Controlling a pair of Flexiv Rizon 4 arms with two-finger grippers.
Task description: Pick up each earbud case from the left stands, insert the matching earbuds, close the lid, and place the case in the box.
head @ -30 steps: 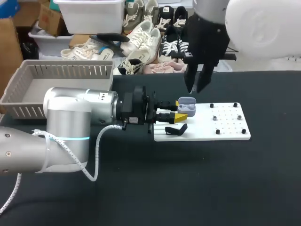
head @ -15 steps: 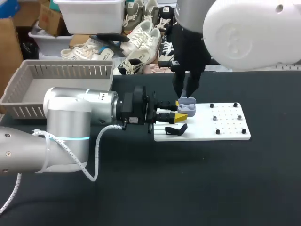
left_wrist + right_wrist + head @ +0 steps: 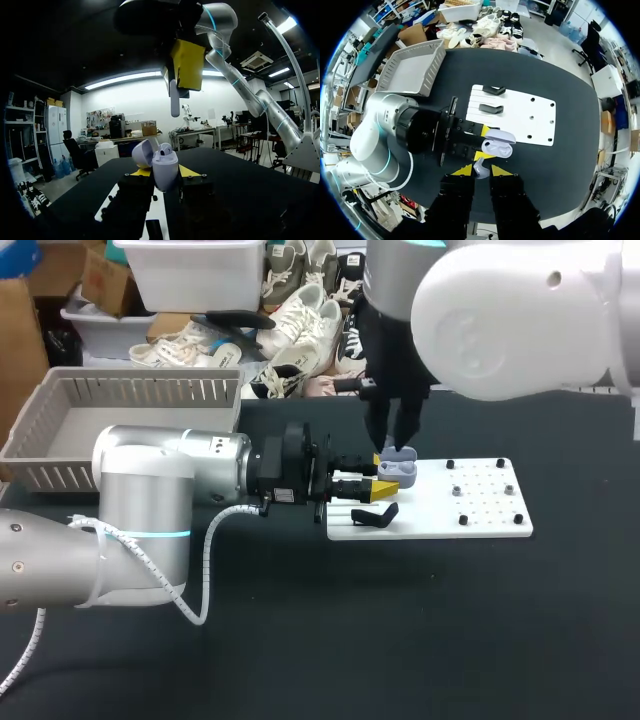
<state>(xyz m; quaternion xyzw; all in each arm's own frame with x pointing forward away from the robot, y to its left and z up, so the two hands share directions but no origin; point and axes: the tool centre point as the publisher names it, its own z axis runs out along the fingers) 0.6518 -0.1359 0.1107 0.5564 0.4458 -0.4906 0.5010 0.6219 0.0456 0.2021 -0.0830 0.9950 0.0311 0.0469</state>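
A lavender earbud case point(image 3: 399, 469) with its lid up is held over the left end of the white board point(image 3: 470, 508), and my left gripper point(image 3: 387, 477) is shut on it from both sides. In the left wrist view the case point(image 3: 167, 161) stands between the yellow tips with one white earbud point(image 3: 165, 148) seated in it. My right gripper point(image 3: 393, 443) hangs just above the case, shut on a white earbud point(image 3: 480, 169). That earbud point(image 3: 174, 99) points stem-down over the open case point(image 3: 496, 148).
A black stand point(image 3: 375, 514) sits on the board's front left, and two black stands point(image 3: 491, 108) show in the right wrist view. Small black pegs point(image 3: 462, 520) dot the board's right half. A grey basket point(image 3: 60, 440) stands at the back left.
My right arm has swung left and come down, bringing its gripper from behind the board to just above the open case. The left arm and the case have stayed put.
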